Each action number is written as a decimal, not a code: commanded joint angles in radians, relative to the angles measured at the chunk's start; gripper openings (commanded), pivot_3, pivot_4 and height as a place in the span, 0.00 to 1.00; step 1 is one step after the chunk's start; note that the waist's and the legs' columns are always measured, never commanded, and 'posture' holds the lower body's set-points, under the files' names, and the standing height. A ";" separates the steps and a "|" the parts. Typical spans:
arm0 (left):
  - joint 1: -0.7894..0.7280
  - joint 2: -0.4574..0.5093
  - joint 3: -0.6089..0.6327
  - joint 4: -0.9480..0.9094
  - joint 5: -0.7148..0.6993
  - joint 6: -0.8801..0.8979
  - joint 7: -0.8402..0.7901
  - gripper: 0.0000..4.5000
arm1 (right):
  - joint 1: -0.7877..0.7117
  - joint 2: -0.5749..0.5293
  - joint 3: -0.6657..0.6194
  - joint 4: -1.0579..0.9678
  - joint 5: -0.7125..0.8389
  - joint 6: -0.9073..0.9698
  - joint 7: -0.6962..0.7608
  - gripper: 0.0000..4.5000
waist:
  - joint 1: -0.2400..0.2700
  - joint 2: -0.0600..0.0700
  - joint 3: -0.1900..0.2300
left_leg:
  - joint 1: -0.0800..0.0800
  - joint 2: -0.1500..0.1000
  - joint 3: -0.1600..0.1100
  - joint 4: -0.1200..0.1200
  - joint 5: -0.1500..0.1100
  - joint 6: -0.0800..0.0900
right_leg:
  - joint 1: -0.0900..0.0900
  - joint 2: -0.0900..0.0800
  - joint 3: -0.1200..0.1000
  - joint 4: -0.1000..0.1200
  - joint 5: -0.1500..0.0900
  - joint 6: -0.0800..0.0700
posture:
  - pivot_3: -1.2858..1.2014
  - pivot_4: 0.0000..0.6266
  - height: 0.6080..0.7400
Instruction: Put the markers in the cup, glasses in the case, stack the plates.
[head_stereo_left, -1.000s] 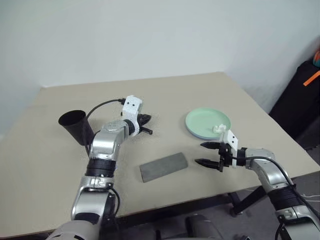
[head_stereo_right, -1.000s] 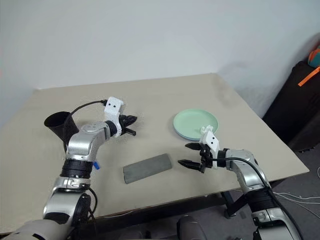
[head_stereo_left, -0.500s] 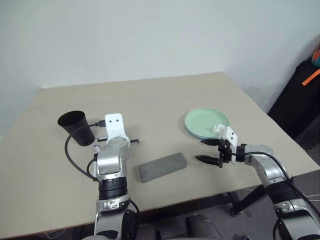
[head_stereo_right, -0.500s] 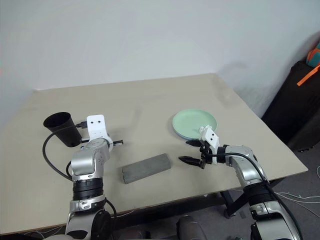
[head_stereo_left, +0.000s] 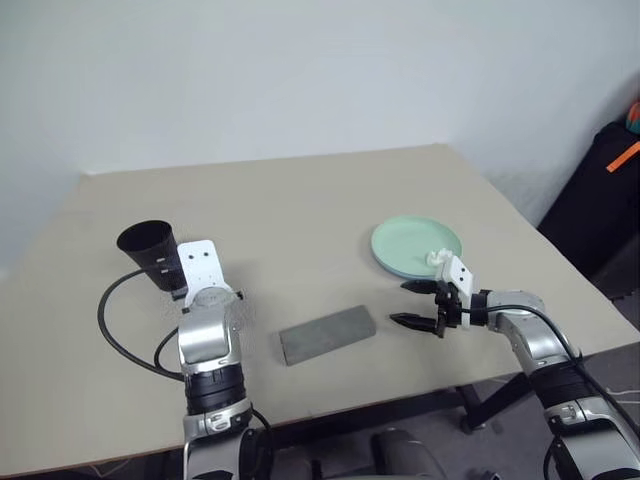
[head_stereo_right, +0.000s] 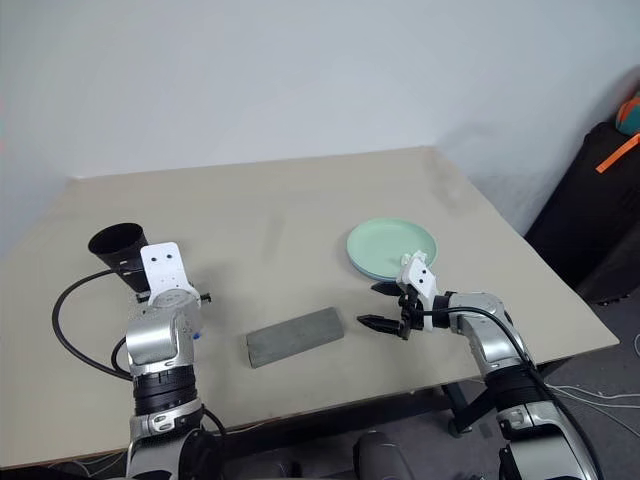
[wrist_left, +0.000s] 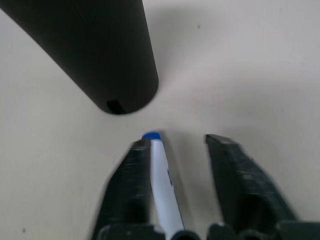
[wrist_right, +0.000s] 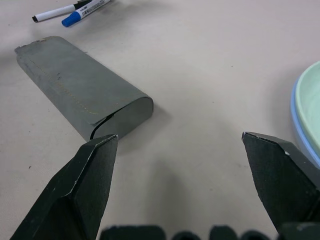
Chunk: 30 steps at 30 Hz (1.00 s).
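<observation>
The black cup (head_stereo_left: 148, 250) stands at the table's left. Just in front of it my left gripper (wrist_left: 178, 141) is open around a marker with a blue end (wrist_left: 161, 180), which lies against one finger (wrist_left: 132, 170). A second marker (wrist_right: 50, 12), black-tipped, lies beside the blue-capped one (wrist_right: 82, 11) on the table. The grey case (head_stereo_left: 327, 334) lies shut at the middle front. Right of the case hangs my right gripper (head_stereo_left: 402, 304), open and holding nothing. The mint green plate (head_stereo_left: 410, 240) rests on the light blue plate (wrist_right: 298, 125). The glasses are out of view.
A small crumpled white tissue (head_stereo_left: 437, 258) sits on the green plate's near rim. A black bag with an orange stripe (head_stereo_left: 610, 190) stands on the floor beyond the table's right edge. The left arm's black cable (head_stereo_left: 115, 340) loops over the table's front left.
My left arm has swung from the table's middle leftward and toward the front, near the cup's foot. The right arm has stayed where it was.
</observation>
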 joint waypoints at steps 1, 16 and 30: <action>-0.006 -0.012 0.013 -0.055 0.003 0.021 0.010 0.41 | -0.023 -0.002 -0.007 -0.011 -0.001 -0.021 0.007 0.96 | 0.000 0.000 0.000 | 0.000 0.000 0.000 0.000 0.000 0.000 | 0.000 0.000 0.000 0.000 0.000 0.000 | 0.52 0.00 1.00; -0.025 -0.001 0.063 -0.032 0.006 0.007 0.030 0.41 | -0.021 -0.002 -0.006 0.000 -0.015 -0.031 0.008 0.96 | 0.000 0.000 0.000 | 0.000 0.000 0.000 0.000 0.000 0.000 | 0.000 0.000 0.000 0.000 0.000 0.000 | 0.52 0.00 1.00; -0.092 0.058 0.124 0.149 -0.075 -0.039 -0.022 0.41 | -0.024 0.002 -0.012 0.006 -0.020 -0.037 0.002 0.96 | 0.000 0.000 0.000 | 0.000 0.000 0.000 0.000 0.000 -0.001 | -0.001 0.000 0.000 -0.001 0.000 0.000 | 0.52 0.00 1.00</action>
